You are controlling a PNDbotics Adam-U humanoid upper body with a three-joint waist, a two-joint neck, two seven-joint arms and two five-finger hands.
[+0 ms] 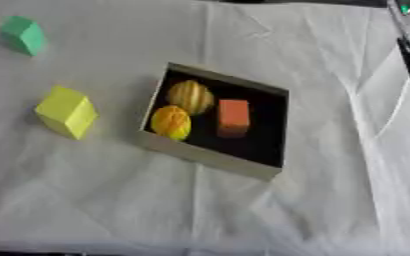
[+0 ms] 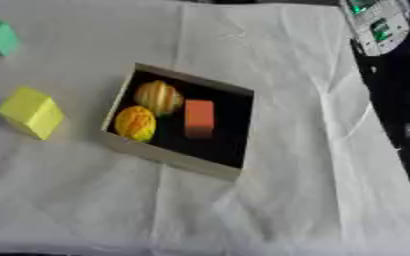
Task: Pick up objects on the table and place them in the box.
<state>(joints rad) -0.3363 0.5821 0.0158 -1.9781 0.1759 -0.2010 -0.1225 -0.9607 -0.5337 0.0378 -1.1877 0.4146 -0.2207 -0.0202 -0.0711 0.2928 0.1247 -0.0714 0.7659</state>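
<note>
Left eye view is showing the box (image 1: 213, 152), a shallow tray with pale walls and a dark floor, sitting askew near the middle of the surface (image 1: 331, 200), which is lying under a creased white cloth. Inside the box, an orange block (image 1: 233, 117) is standing towards the centre, with a striped yellowish croissant (image 1: 190, 96) lying just to its left at the far side and a yellow-orange ball (image 1: 171, 122) lying just nearer, the two close together against the left wall. Outside the box, a yellow cube (image 1: 66, 111) is resting on the cloth to the left, apart from the box wall, and a green cube (image 1: 23, 34) is sitting well beyond it in the far left corner. At the far right edge, part of a dark and silver robot arm (image 2: 379, 30) is showing, but neither hand is appearing in either view, so I cannot tell how their fingers are standing.
</note>
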